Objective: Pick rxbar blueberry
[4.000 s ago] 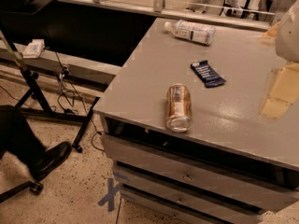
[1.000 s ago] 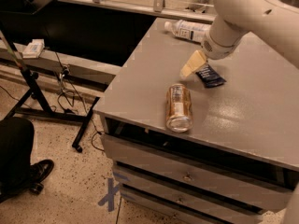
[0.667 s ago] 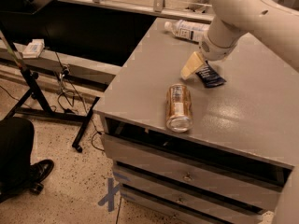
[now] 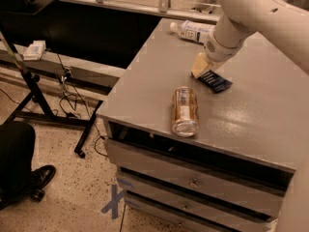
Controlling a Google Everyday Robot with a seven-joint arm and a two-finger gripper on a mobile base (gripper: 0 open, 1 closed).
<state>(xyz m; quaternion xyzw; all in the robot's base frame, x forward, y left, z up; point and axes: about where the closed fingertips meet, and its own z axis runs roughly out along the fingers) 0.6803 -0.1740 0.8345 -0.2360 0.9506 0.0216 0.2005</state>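
Observation:
The rxbar blueberry (image 4: pixel 217 82), a small flat dark navy wrapper, lies on the grey table top (image 4: pixel 251 110) right of centre. My gripper (image 4: pixel 200 68), cream-coloured at the end of the white arm (image 4: pixel 251 13), is down at the bar's left end, touching or just above it. That end of the bar is hidden under the gripper. The bar still rests on the table.
A brownish metallic can (image 4: pixel 185 110) lies on its side near the table's front edge, just in front of the bar. A clear plastic bottle (image 4: pixel 193 31) with a white label lies at the back. Drawers (image 4: pixel 193 182) sit below. A person's leg and shoe (image 4: pixel 24 173) are at lower left.
Four seconds ago the arm was off at the right edge; it has since swung in over the bar's left end. In the last second it has barely moved. The bar has moved slightly.

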